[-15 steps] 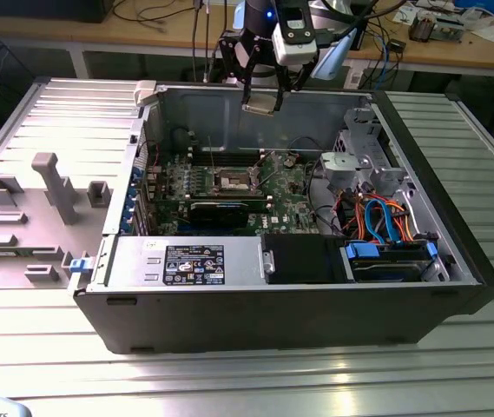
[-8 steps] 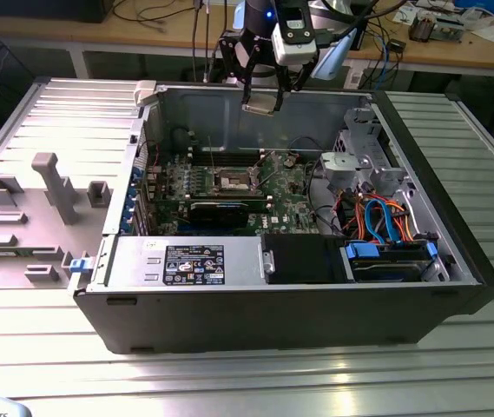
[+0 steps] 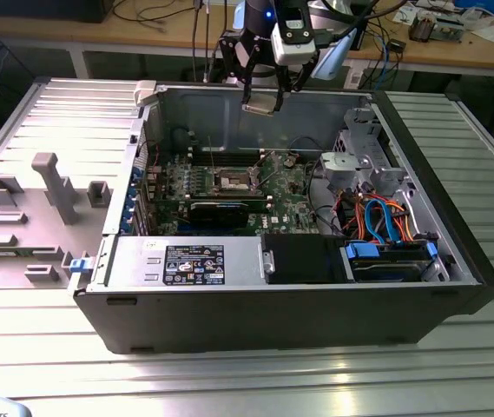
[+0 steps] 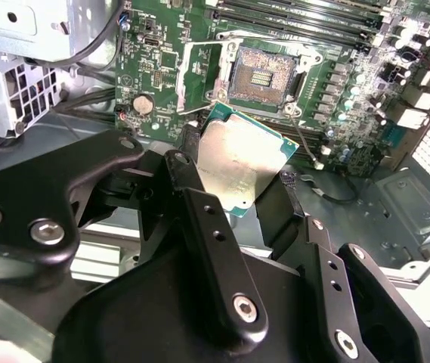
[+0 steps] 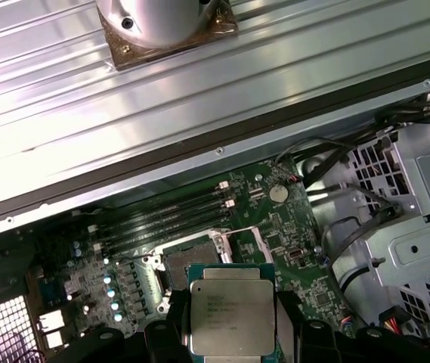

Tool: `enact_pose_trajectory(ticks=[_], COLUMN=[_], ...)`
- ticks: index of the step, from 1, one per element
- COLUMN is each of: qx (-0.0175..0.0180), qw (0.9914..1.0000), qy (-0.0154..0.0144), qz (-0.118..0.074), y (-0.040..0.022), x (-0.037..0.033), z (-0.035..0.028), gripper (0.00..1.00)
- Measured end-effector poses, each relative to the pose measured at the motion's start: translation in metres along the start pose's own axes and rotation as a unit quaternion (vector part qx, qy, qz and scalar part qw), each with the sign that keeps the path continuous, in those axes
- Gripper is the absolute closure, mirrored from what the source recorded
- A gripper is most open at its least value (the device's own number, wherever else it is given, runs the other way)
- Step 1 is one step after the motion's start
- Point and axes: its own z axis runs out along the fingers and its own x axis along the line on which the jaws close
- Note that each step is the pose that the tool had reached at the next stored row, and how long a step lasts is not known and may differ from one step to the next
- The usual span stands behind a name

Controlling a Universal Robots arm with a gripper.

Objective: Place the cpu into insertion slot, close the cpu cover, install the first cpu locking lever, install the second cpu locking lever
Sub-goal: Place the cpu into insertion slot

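Silver-tan metal face, green edge, small flat square body: the cpu (image 4: 237,162) is in my claw (image 4: 237,180). The black fingers (image 4: 199,219) grip it on two opposite edges and are closed only as far as the chip's width allows. In the first wrist view the cpu (image 5: 232,318) sits level between the fingers, in the air and touching nothing else.

In the exterior view, my claw (image 3: 262,102) hangs over the open black steel computer case (image 3: 316,321). It is at about one o'clock from the insertion slot (image 3: 232,180) and well apart from it.

The insertion slot (image 4: 264,76) is a small square socket with a dark centre and a silvery rim, set in the green motherboard (image 4: 162,83). Its contact field is exposed. The cpu cover (image 4: 187,79), a thin silvery frame plate with an open middle, is swung off the socket to one side. I cannot tell whether it stands upright or lies flat.

Surroundings in the exterior view, clocked from the slot:
- Six o'clock: a long black card (image 3: 216,211).
- Three o'clock: a grey metal drive cage (image 3: 359,161).
- Four o'clock: blue and orange cables (image 3: 381,221).

The case stands on a ribbed metal table (image 3: 229,382). A grey fixture plate (image 3: 38,200) lies at nine o'clock of the case.
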Motion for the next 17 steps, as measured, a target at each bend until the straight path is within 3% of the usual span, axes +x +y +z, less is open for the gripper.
enact_pose_trajectory(ticks=[17], qx=[-0.0002], qw=[0.99991], qy=[-0.0012], qz=[0.013], y=[0.0], x=[0.0], z=[0.0], gripper=[0.46])
